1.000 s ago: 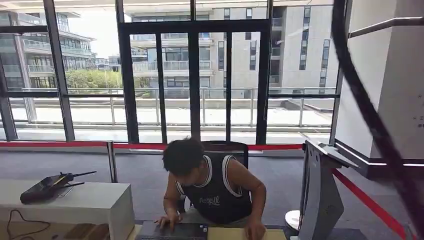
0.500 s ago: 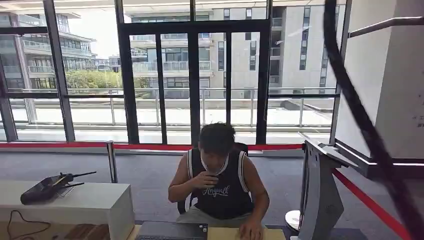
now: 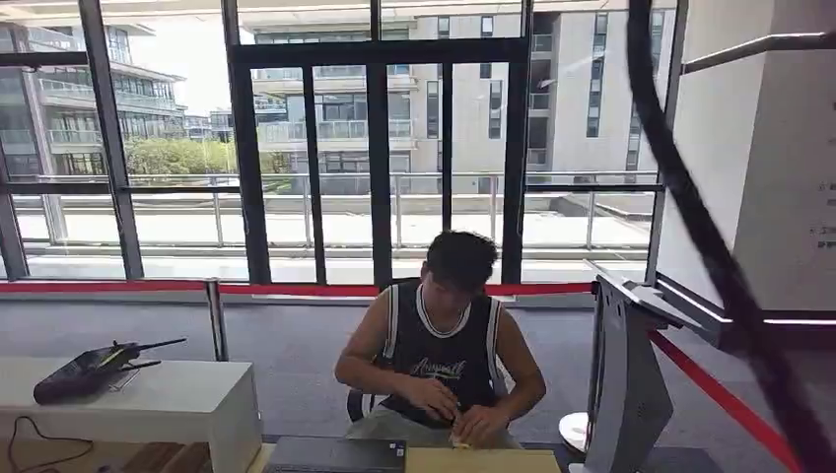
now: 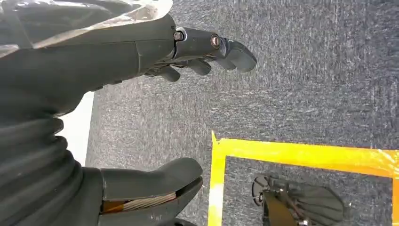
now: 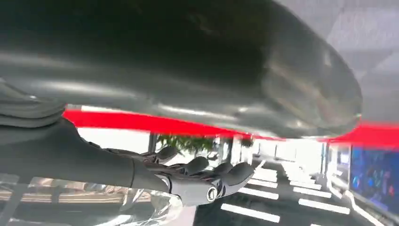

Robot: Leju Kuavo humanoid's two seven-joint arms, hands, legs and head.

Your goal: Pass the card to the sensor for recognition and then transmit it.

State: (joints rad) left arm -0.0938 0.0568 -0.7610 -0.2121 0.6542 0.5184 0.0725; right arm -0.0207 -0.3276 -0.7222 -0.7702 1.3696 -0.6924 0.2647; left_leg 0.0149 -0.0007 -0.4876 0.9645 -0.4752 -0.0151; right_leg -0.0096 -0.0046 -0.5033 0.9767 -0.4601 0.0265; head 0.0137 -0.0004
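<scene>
Head view: a person (image 3: 439, 345) sits behind the counter (image 3: 483, 460) and holds something small and yellowish, maybe the card (image 3: 459, 440), between both hands. I cannot say for sure that it is the card. The sensor stand (image 3: 623, 384) is at the right of the person. A laptop (image 3: 335, 455) lies on the counter. A thick dark cable (image 3: 690, 217) crosses the right part of this view, so it may hide the stand when the reach is made.

Left wrist view: the left hand (image 4: 155, 108) hangs above the grey carpet (image 4: 301, 94), fingers (image 4: 226, 47) stretched and well apart from the thumb (image 4: 155, 181), holding nothing. Yellow tape (image 4: 301, 155) on the floor lies beyond the thumb. No card is near this hand.

Right wrist view: the right hand (image 5: 188, 176) is also empty, fingers (image 5: 221, 172) loosely extended and spread a little. A big blurred grey surface (image 5: 188, 61) is very close beside it, and I cannot tell what it is.

Risks, in my judgement: neither hand has the card, so the handover from the person comes first; a thin card can slip from an imprecise pinch and fall on the carpet. The right hand could also knock that near surface when it rises.
</scene>
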